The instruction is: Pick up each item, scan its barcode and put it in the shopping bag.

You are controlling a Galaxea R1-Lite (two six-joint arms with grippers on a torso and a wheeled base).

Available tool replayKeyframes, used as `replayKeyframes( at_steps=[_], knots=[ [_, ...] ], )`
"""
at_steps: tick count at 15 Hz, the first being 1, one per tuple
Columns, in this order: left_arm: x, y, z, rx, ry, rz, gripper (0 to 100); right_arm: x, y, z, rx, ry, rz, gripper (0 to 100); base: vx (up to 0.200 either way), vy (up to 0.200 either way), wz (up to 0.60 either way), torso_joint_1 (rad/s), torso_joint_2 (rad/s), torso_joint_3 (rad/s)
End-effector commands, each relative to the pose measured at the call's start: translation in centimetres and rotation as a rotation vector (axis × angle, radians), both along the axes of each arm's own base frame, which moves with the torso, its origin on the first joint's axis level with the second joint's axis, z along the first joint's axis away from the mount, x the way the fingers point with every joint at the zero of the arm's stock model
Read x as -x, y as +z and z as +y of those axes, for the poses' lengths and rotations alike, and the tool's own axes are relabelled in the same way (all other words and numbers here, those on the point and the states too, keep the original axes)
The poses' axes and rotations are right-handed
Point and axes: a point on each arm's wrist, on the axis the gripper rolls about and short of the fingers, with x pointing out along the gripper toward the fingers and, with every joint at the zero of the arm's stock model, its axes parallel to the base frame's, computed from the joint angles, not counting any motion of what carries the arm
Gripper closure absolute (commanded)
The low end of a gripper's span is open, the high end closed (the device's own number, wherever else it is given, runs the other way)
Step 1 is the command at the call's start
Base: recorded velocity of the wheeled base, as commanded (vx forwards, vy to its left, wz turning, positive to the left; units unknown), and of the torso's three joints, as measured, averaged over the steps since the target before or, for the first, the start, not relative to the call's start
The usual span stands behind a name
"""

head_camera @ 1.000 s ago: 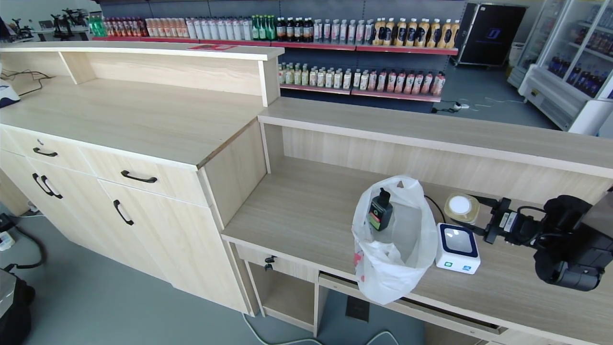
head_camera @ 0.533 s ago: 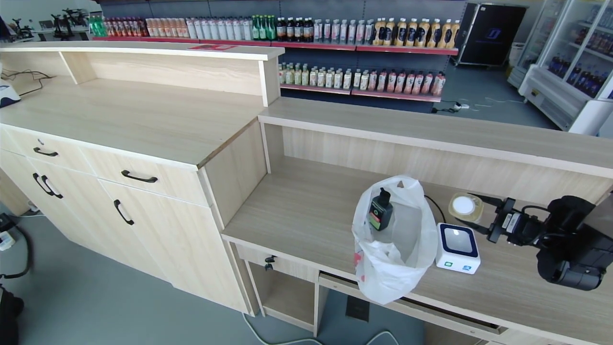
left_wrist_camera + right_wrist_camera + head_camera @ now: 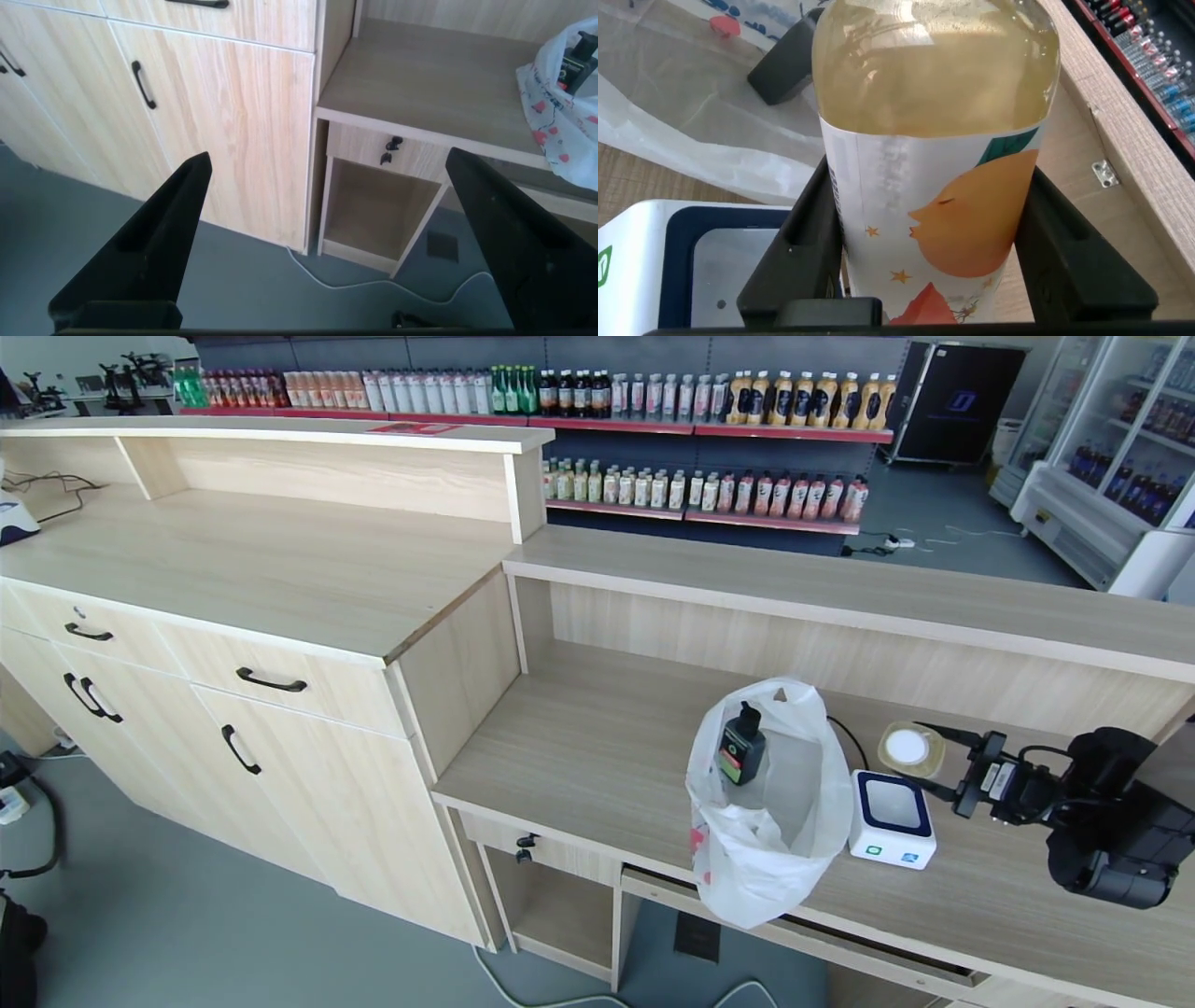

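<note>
The right arm (image 3: 1111, 803) lies low with its wrist roughly level, and the right gripper (image 3: 926, 758) points toward the robot's left. Its two black fingers (image 3: 808, 247) press on opposite sides of a bottle (image 3: 934, 140), which stands upright between them. The left gripper (image 3: 327, 247) points almost level, its dark fingers (image 3: 140, 252) spread wide apart.

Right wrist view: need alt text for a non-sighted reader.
The right gripper clamps a bottle of pale yellow drink, white-and-orange label, between its black fingers. Beside it sits the white, blue-framed scanner on the wooden counter, with the clear shopping bag holding a dark item beyond.
</note>
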Motion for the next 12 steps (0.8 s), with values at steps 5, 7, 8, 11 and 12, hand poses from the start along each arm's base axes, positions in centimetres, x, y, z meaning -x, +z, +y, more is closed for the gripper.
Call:
replayKeyframes(
  at_steps=[5, 7, 8, 11, 12],
  knots=[
    [0.00, 0.00, 0.00, 0.000, 0.000, 0.000, 0, -0.27, -0.35, 0.23, -0.001, 0.008, 0.002, 100, 0.000, 0.000, 0.00, 0.000, 0.00, 0.000],
    [0.00, 0.00, 0.00, 0.000, 0.000, 0.000, 0, -0.31, -0.42, 0.35, -0.001, 0.011, 0.002, 100, 0.000, 0.000, 0.00, 0.000, 0.00, 0.000],
    [0.00, 0.00, 0.00, 0.000, -0.001, 0.000, 0, -0.34, -0.46, 0.34, -0.002, 0.011, 0.003, 100, 0.000, 0.000, 0.00, 0.000, 0.00, 0.000],
    [0.00, 0.00, 0.00, 0.000, 0.000, 0.000, 0, -0.38, -0.56, 0.39, -0.001, 0.012, 0.004, 100, 0.000, 0.000, 0.00, 0.000, 0.00, 0.000],
    [0.00, 0.00, 0.00, 0.000, 0.000, 0.000, 0, -0.45, -0.50, 0.58, -0.001, 0.017, 0.002, 100, 0.000, 0.000, 0.00, 0.000, 0.00, 0.000]
  ],
)
